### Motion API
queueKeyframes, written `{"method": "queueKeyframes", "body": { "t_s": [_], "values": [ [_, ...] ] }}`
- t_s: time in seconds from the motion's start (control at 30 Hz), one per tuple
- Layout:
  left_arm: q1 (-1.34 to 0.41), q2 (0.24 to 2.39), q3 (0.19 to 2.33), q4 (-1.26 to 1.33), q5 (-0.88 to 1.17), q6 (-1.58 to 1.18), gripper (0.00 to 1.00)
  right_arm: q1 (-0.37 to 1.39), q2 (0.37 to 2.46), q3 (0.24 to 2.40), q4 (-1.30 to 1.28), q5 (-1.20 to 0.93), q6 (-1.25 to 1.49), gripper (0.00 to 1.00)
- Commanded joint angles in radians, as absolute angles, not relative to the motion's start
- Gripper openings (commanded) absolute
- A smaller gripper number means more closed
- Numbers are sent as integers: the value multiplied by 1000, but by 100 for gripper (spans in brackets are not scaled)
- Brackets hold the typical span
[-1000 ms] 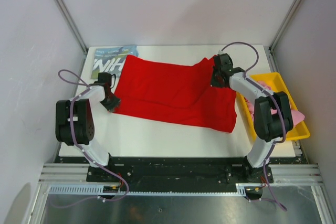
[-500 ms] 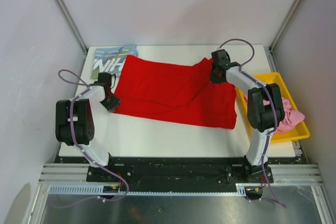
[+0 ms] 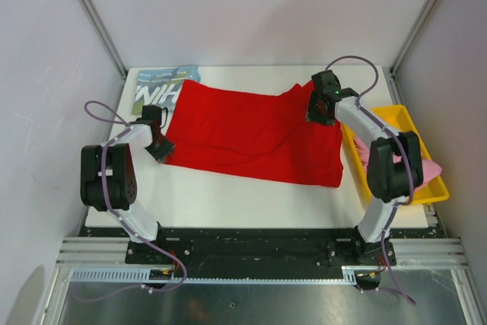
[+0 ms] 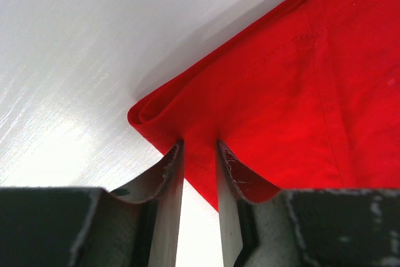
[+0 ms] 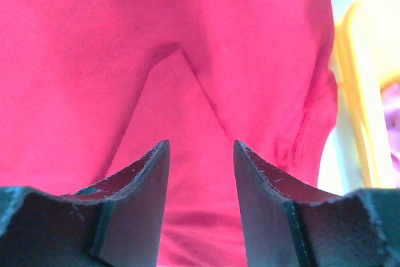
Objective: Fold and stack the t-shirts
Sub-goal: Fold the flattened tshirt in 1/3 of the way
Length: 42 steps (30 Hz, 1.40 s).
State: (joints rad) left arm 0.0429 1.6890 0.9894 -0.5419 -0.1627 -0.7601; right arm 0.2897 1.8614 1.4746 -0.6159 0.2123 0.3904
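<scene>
Top view: red shirt [image 3: 251, 131] lies spread across the middle of the tabletop [image 3: 228, 195], plain side up, long axis running from abt 10 o'clock to 4 o'clock. A few soft creases, and a bunched ridge at its 1 o'clock corner

Left tool [image 3: 161, 148] sits at the shirt's 8 o'clock corner, low on the tabletop. On my left wrist cam the fingers [image 4: 172, 173] stand narrow, a little apart over the red hem, w/ the cloth doubled into a small rolled fold just past the tips at 11 o'clock. So the left tool is over that corner, not holding the red shirt. Bare white tabletop fills the cam's 9 to 12 o'clock side, red cloth the 1 to 4 o'clock side, stitched hem line visible

Right tool [image 3: 318, 112] is over the bunched 1 o'clock corner. Right wrist cam shows its jaws well apart, nothing between them, red cloth below w/ a creased tent-shaped fold straight ahead at 12 o'clock. Can't tell whether the tips touch the cloth

Blue shirt [image 3: 156, 89] lies flat at the tabletop's 10 o'clock corner, white letters showing, its 3 o'clock edge tucked under the red one

Yellow tray [image 3: 396, 116] sits at the 3 o'clock edge, just beside the red shirt. Pink shirt [image 3: 428, 167] is heaped in it, spilling over the rim at 4 o'clock, partly hidden behind the right arm
</scene>
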Motion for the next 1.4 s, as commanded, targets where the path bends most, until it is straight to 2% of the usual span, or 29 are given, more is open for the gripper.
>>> {"method": "queueKeyframes", "body": {
  "t_s": [0.0, 0.37, 0.63, 0.93, 1.2, 1.37],
  "values": [
    [37, 1694, 981, -527, -154, -775, 31, 314, 1717, 1421, -637, 165, 440, 48],
    [37, 1687, 985, -527, -145, -769, 31, 499, 1832, 1457, -616, 223, 465, 39],
    [38, 1689, 986, -525, -142, -769, 31, 514, 1940, 1468, -544, 219, 453, 34],
    [37, 1687, 984, -525, -141, -768, 31, 514, 1968, 1439, -619, 288, 475, 29],
    [38, 1691, 986, -525, -144, -766, 31, 501, 1849, 1401, -621, 301, 475, 51],
    [38, 1693, 985, -525, -142, -768, 31, 460, 1701, 1370, -655, 292, 489, 55]
  ]
}}
